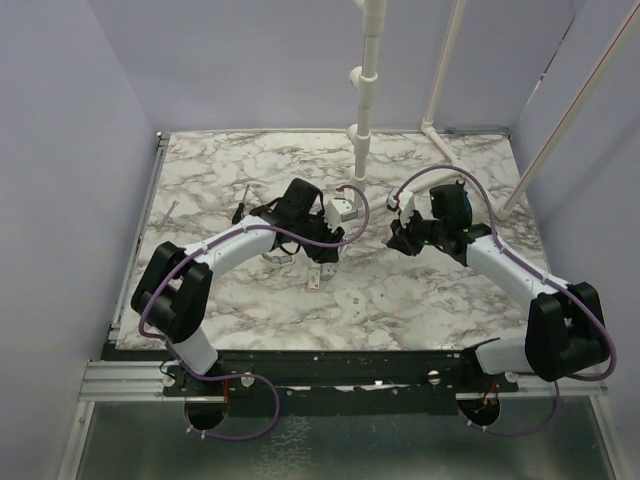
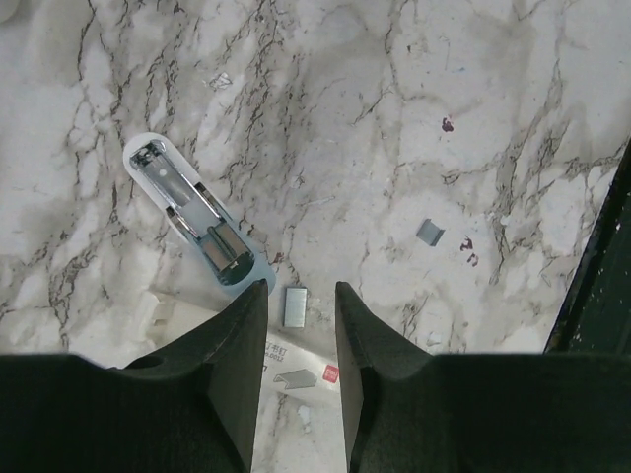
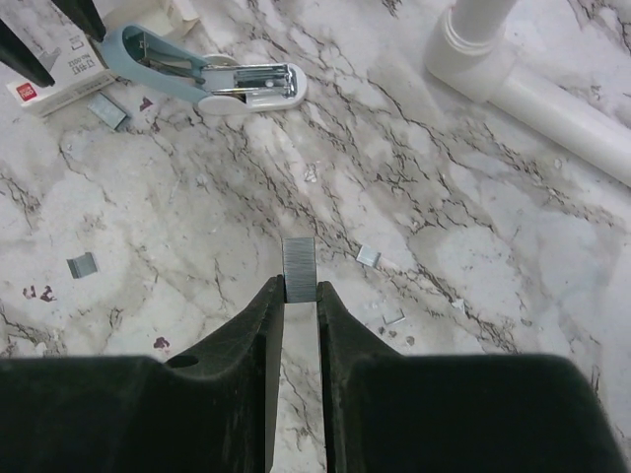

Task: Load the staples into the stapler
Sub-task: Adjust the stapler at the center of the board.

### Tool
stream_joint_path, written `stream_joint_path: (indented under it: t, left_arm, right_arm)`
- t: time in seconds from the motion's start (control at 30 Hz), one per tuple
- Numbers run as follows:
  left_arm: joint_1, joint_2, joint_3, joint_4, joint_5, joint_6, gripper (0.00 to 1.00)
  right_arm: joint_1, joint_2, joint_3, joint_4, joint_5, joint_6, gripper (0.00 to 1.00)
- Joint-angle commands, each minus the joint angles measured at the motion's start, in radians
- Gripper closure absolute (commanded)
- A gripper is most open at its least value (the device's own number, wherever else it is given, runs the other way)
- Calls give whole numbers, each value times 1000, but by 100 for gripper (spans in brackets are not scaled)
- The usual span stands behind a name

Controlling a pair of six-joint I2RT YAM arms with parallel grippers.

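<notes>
The stapler [image 2: 187, 217] lies opened flat on the marble, white and light blue, its metal channel showing; in the right wrist view the stapler [image 3: 212, 79] is at the top left. My right gripper [image 3: 299, 286] is shut on a strip of staples [image 3: 299, 264], which sticks out past the fingertips above the table. My left gripper [image 2: 302, 288] is open just right of the stapler's blue end. A second short staple strip [image 2: 295, 306] lies between its tips, touching neither finger. In the top view the left gripper [image 1: 318, 250] and right gripper [image 1: 400, 235] hang over the table's middle.
A white staple box [image 2: 296, 370] with a red mark lies under the left fingers. Loose staple pieces [image 2: 430, 233] [image 3: 82, 264] [image 3: 368, 256] are scattered on the marble. A white pipe [image 3: 523, 79] stands at the back. The table's dark edge [image 2: 601, 286] runs along the front.
</notes>
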Motion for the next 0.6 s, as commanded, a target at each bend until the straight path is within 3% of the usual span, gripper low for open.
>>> stream_joint_path:
  t: [0.0,0.27,0.57]
  left_arm:
    - [-61,36,35,6,-195,-142,65]
    - [-93,94,73,8,-299,-172,65]
    - [-96,71,89,-16,-225,-76,65]
  right_arm:
    - [-26,-33,-35,-35,-25,-7,80]
    - [-35,-29,-36,-34,-43,-5,80]
    - [-35,-23,-38,-26,-60,-12,80]
